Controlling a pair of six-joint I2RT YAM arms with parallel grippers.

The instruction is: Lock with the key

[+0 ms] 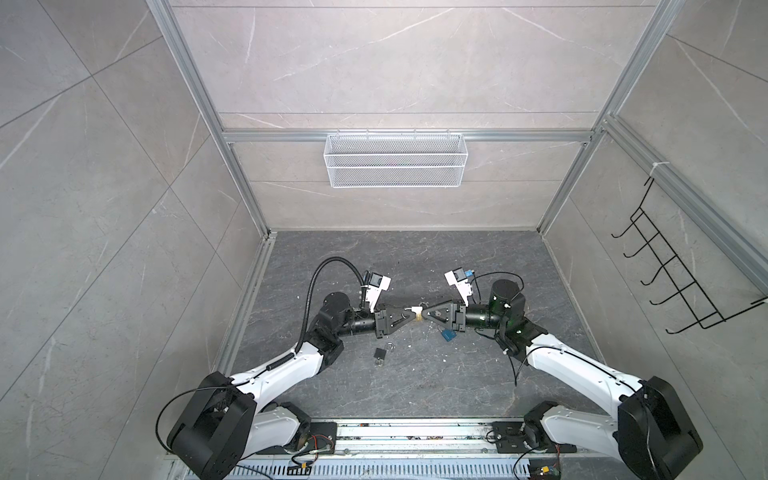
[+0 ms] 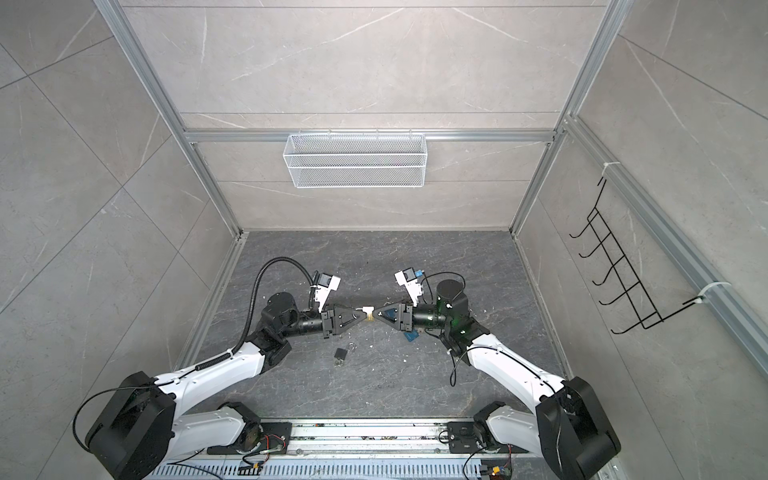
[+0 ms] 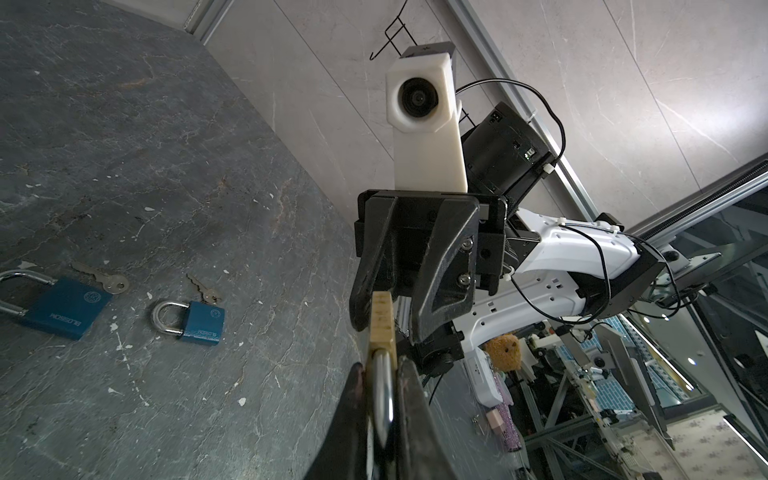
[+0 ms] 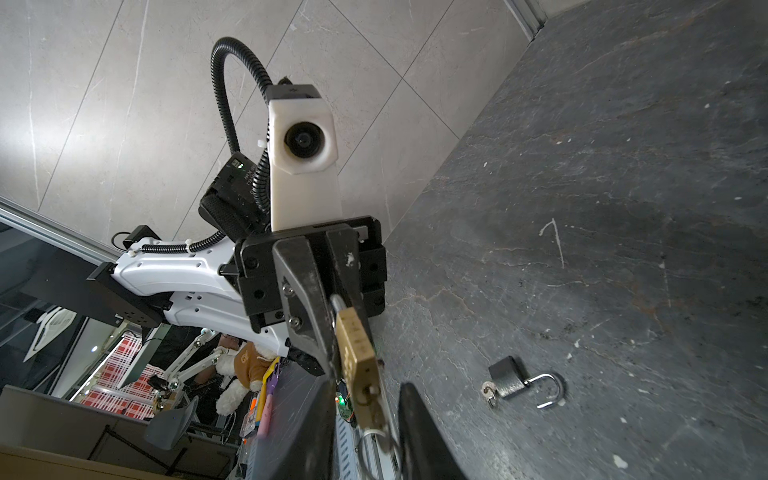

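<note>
The left hand (image 3: 380, 368) is clamped on the steel shackle (image 3: 383, 395) of the brass padlock (image 3: 382, 320), holding it in the air above the desk (image 4: 582, 208). The lock's body juts out past that hand's fingertips towards the right hand (image 4: 368, 388). The key (image 4: 370, 395) sits in the lock's end face, between the right hand's fingers, which stand apart with a gap showing.

The step seems to be gripping the key to turn it. The right hand should close on the key's flat head, not the dangling ring (image 4: 376, 436). It should then twist about the key's own axis while the left hand resists.
</note>
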